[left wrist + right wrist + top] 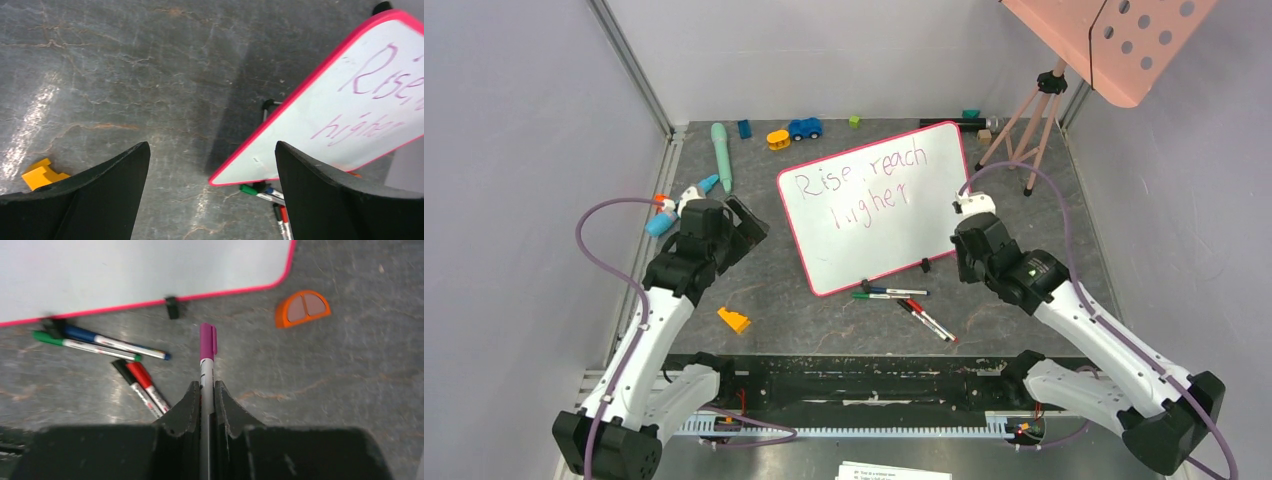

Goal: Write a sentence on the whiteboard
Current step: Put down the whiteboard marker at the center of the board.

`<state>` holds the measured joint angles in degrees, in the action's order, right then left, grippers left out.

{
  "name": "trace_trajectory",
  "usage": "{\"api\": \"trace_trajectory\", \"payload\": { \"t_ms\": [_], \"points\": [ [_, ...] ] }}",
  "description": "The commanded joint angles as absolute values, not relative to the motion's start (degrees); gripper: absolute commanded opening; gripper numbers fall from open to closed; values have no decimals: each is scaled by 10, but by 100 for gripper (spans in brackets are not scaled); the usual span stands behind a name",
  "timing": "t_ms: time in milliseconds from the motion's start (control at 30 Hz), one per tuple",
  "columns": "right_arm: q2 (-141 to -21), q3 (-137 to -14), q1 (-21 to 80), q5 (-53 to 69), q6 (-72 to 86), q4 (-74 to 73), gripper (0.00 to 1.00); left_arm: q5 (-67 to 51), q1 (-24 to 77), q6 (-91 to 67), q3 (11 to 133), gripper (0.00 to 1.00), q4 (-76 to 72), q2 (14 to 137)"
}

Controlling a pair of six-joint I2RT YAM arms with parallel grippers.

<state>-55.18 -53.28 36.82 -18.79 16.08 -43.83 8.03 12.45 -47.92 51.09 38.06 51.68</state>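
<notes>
The whiteboard lies tilted on the table, white with a pink-red rim. On it the sentence reads "Rise reach higher" in thin pink ink over two lines. My left gripper hovers just left of the board, open and empty. In the left wrist view the whiteboard and the sentence show past the left gripper. My right gripper sits at the board's lower right edge. In the right wrist view the right gripper is shut on a capped purple marker pointing at the board's clip foot.
Green and blue markers and a red and black pair lie below the board. An orange block lies front left, an orange half-round piece near the right gripper. Toys line the back; a tripod carries a pink perforated panel.
</notes>
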Motion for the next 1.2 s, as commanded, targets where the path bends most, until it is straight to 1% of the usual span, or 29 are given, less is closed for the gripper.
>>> {"api": "trace_trajectory", "payload": {
  "t_ms": [0,200,333,700,733,767,833,867,900,1000,1167],
  "points": [
    [-558,-508,367,-280,191,-468,0,99,121,-434,487,100,337,502],
    [-624,-496,367,-363,230,-461,0,98,121,-428,461,100,334,497],
    [-663,-500,367,-380,234,-447,0,97,121,-418,448,100,329,496],
    [-664,-469,367,-321,245,-385,7,84,121,-401,421,100,312,499],
    [-662,-468,367,-311,245,-381,11,83,121,-404,416,100,309,498],
    [-660,-468,366,-297,241,-377,25,83,121,-406,410,100,306,495],
    [-652,-468,366,-273,240,-370,61,87,121,-410,405,100,301,493],
    [-647,-468,366,-268,241,-368,72,91,121,-409,404,100,300,492],
    [-641,-468,366,-265,242,-367,79,94,121,-411,403,100,297,492],
    [-630,-476,357,-257,238,-368,85,96,121,-405,402,100,286,499],
    [-628,-505,321,-253,209,-373,86,98,121,-375,399,100,271,516]
  ]
}}
